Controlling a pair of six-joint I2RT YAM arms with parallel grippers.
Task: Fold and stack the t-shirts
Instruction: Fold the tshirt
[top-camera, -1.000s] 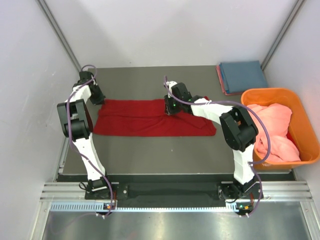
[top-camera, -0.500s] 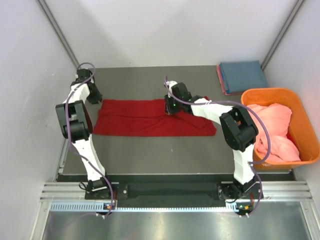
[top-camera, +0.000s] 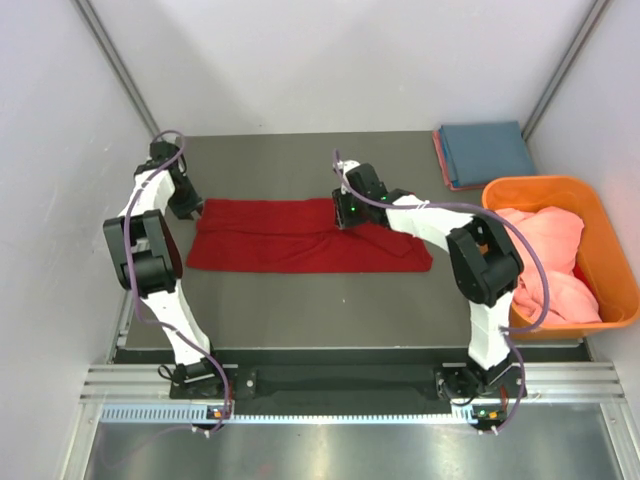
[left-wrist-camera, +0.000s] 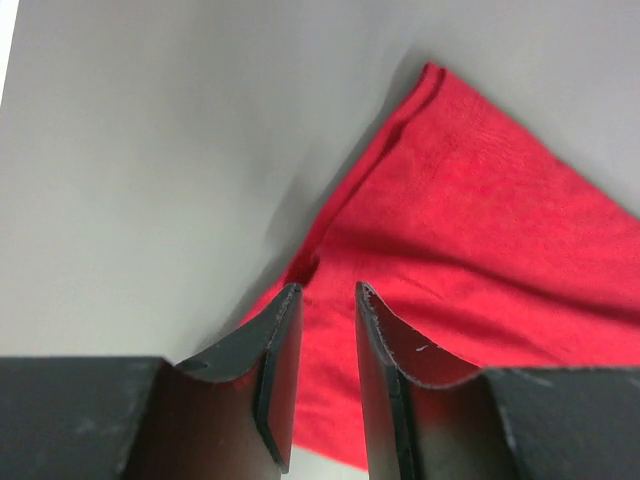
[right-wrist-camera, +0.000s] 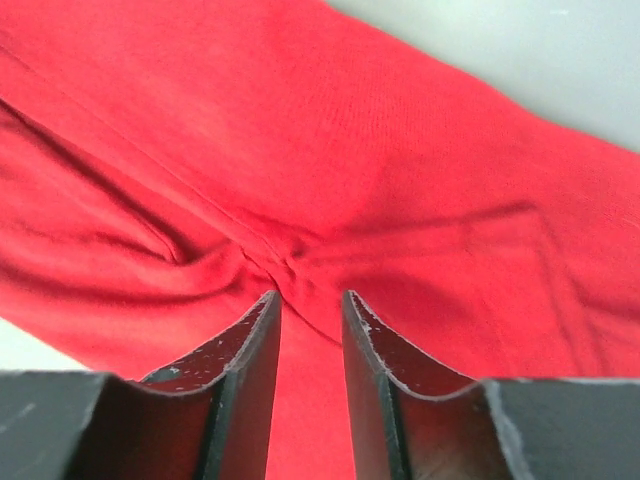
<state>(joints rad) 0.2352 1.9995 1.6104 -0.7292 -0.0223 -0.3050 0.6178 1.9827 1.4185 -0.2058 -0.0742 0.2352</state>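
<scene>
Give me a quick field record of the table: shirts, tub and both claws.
red shirt: deep red cloth t-shirt, folded into a long band, lying flat mid-table
left claw: jaws apart, nothing between them, at the band's left end
right claw: jaws apart, nothing between them, low over a pucker in the red cloth
stack: folded blue cloth shirt on a salmon-pink folded shirt, far right corner
tub: orange plastic tub at the right edge, holding crumpled salmon-pink cloth

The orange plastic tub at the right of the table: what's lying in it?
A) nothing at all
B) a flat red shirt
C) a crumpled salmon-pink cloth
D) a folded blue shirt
C: the top view shows a crumpled salmon-pink cloth heaped inside the orange plastic tub.
</scene>
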